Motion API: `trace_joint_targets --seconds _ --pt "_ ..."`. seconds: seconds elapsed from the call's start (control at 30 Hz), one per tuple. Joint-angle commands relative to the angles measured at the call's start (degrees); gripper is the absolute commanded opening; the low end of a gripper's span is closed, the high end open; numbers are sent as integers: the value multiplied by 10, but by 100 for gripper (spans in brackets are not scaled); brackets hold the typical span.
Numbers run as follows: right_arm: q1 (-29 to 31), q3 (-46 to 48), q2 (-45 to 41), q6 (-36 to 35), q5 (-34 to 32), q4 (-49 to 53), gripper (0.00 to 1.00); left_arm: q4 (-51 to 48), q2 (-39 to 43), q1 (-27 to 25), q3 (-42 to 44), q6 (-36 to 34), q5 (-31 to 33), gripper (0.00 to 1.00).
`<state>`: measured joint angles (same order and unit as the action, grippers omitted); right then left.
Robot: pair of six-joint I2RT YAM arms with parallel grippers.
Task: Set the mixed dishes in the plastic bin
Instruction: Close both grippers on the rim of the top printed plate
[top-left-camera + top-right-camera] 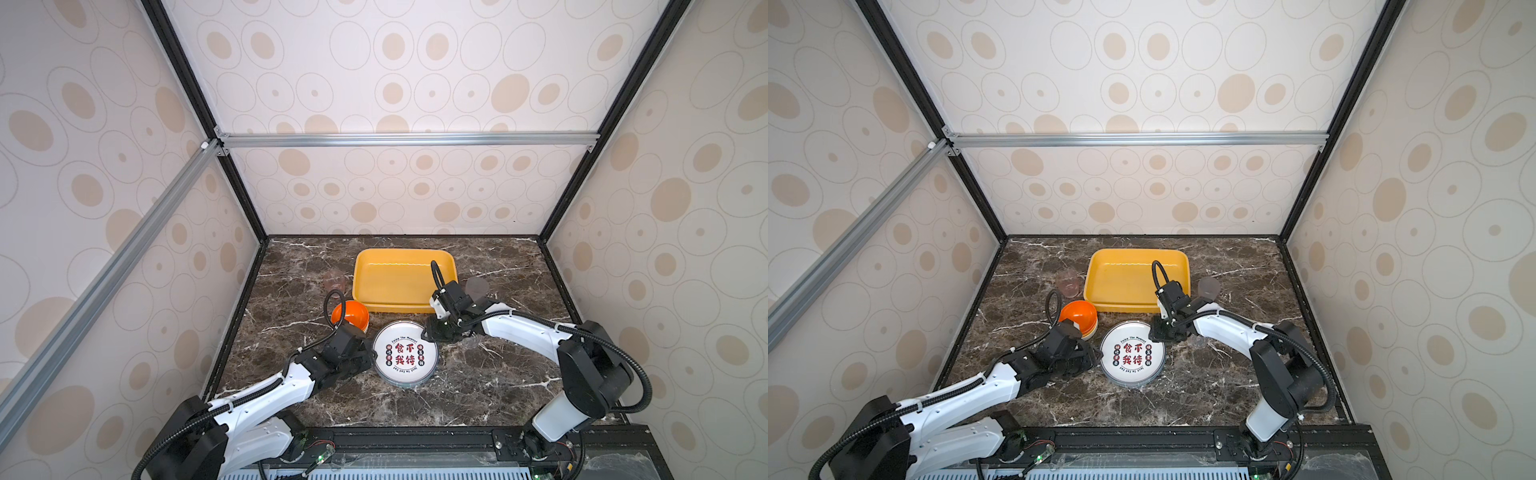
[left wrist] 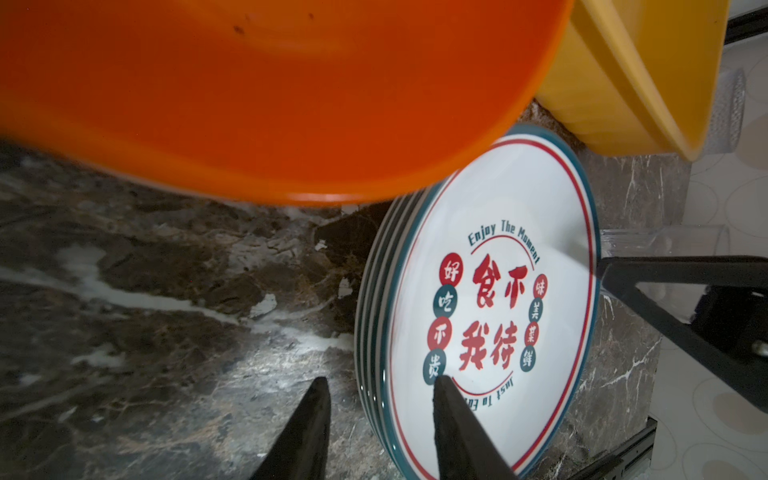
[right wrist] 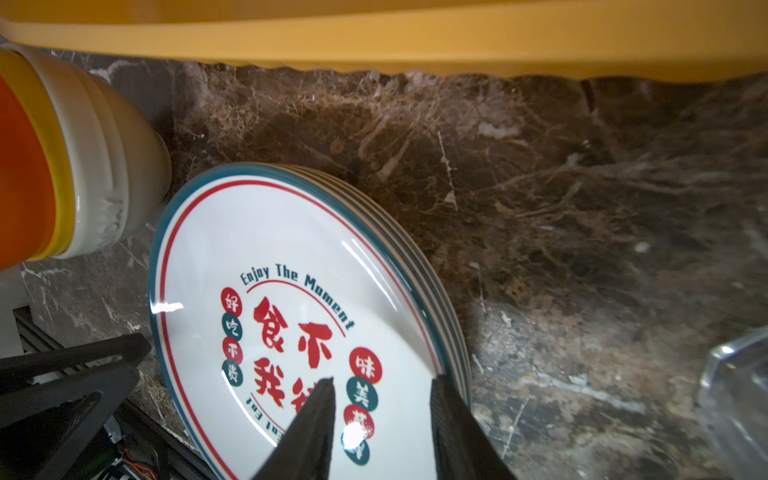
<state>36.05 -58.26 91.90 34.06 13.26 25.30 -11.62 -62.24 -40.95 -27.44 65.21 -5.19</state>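
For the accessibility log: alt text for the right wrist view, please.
The right gripper, jaws apart, sits over the rim of a stack of white plates with red characters. Stacked bowls stand beside it; the yellow bin lies beyond on dark marble.

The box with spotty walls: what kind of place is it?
Probably a robot practice booth: patterned panels on metal framing enclose a marble tabletop, with two robot arms beside stacked plates and a yellow bin.
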Motion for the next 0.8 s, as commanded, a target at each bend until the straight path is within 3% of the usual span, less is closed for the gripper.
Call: trace_joint_targets --seconds 0.0,0.27,0.77 --pt "5 -3 -26 -6 -33 26 44 -4 8 -6 0 10 11 41" --pt "5 -2 -9 -6 -39 25 47 -3 8 -5 1 9 10 44" --pt "6 4 8 -1 -14 3 39 -6 16 -7 5 12 13 44"
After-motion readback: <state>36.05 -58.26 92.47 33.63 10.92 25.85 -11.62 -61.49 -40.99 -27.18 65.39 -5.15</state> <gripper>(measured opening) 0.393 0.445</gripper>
